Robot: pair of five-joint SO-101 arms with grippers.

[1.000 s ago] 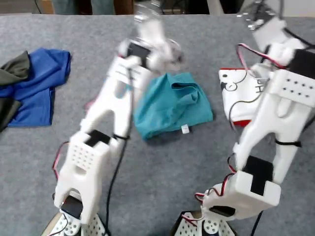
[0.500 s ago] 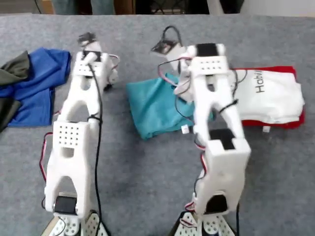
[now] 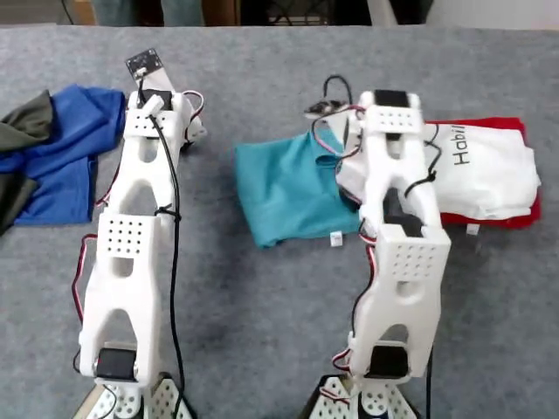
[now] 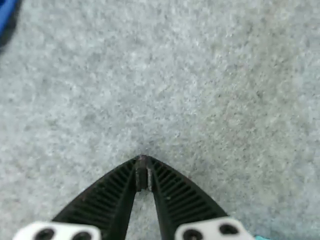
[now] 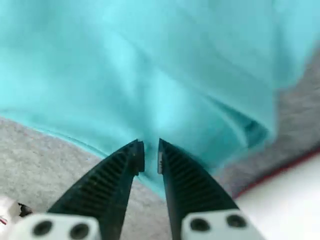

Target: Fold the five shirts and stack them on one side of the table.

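A: Change log. Over the last second the left arm has swung off the teal shirt [image 3: 288, 196] to the bare table [image 3: 262, 332] near the blue shirt [image 3: 65, 148]. The right arm has come in from the far right and now sits over the teal shirt's right edge. The shirt itself went from a bunched heap to a flat, roughly square fold.

B: Grippers?

A: Left gripper [image 4: 143, 170]: tips pressed together, nothing between them, grey table below. Right gripper [image 5: 151, 155]: fingers a narrow slit apart, hanging over the teal hem where it meets the table. It isn't gripping cloth as far as I can see.

B: Handling notes for the teal one?

A: Judgement: light, limp, no stiffness. It will likely sag and come unfolded if lifted by one corner. The best hold is a pinch through all layers at a folded edge. Dragging is the alternative, though the table looks rough enough to snag.

B: Where does it go, and is there room?

A: The white shirt [image 3: 489, 170] lies folded on the red shirt [image 3: 515, 216] just right of the teal one, which nearly touches the pile, so it's a short move. There is open table toward the arm bases. The blue shirt and the dark green shirt [image 3: 26, 122] lie crumpled at the left edge, overlapping, not yet folded.
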